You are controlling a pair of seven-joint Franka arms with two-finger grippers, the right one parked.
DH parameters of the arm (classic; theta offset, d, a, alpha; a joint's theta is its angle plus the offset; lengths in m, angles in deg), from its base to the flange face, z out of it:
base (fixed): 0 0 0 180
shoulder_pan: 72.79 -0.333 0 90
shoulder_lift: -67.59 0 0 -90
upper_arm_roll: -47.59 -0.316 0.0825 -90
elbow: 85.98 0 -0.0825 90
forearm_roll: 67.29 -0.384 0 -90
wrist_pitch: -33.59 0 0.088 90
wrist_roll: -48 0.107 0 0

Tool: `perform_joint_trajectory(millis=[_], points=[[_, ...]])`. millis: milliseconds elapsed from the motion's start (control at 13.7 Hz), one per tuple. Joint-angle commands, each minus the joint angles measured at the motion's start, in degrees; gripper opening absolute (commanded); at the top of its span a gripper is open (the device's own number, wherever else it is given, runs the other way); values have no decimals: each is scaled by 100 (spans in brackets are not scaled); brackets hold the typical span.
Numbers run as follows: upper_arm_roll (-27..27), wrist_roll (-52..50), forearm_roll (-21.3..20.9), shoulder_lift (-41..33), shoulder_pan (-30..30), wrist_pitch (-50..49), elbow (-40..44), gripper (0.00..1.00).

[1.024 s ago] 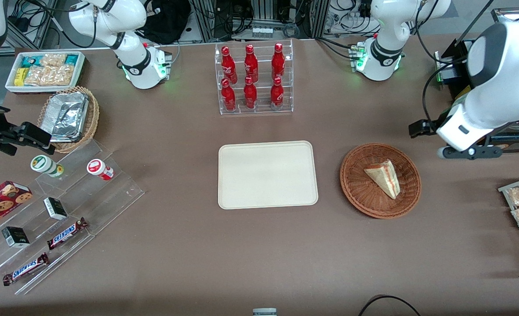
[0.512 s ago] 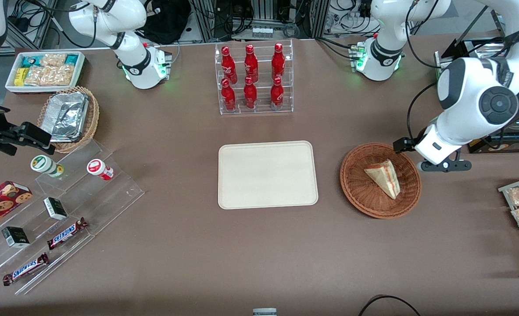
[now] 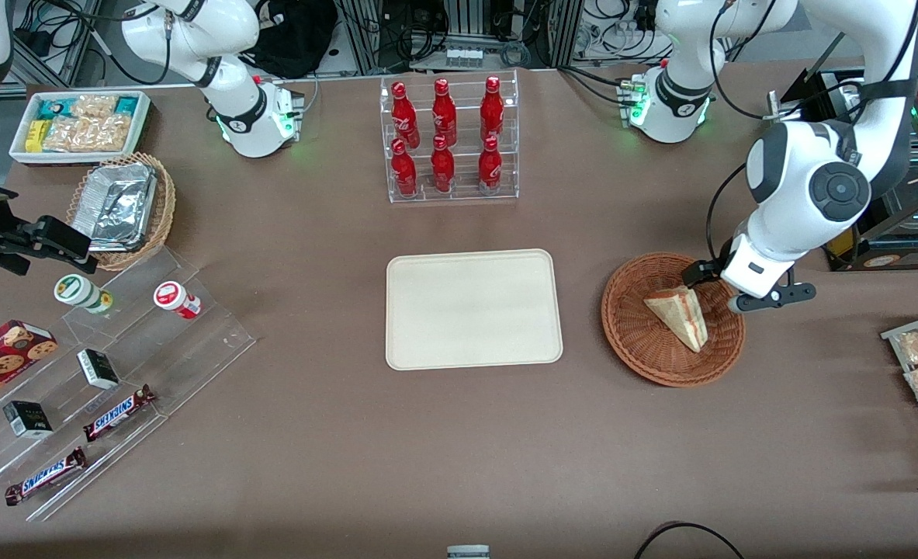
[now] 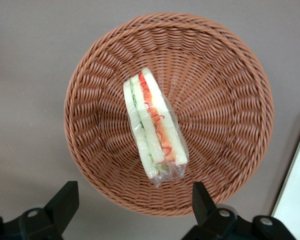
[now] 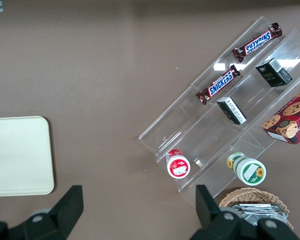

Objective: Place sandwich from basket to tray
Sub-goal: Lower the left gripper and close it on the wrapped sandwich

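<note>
We've got the gripper [image 4: 132, 207] wide open above the basket [image 4: 225, 90] rim, w/ the risk that fingers snag wicker or crush the soft, wrapped sandwich [image 4: 154, 131].

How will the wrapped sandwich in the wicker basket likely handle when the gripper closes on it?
Sandwich: soft bread layers, so it probably squashes. Its clear film wrap looks slippery. Resting on edge in the basket, it may tip. The open gripper hovers above.
</note>
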State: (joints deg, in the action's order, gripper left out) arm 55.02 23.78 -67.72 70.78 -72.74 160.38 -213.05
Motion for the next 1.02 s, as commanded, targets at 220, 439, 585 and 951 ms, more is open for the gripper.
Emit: perform_joint_trajectory(millis=[220, 439, 585, 951], points=[[12, -2339, 17, 268, 154, 486, -47, 100], [12, -2667, 25, 383, 198, 575, -47, 100], [12, -3035, 52, 453, 198, 653, -47, 100], [12, -3142, 60, 805, 198, 996, -47, 100]])
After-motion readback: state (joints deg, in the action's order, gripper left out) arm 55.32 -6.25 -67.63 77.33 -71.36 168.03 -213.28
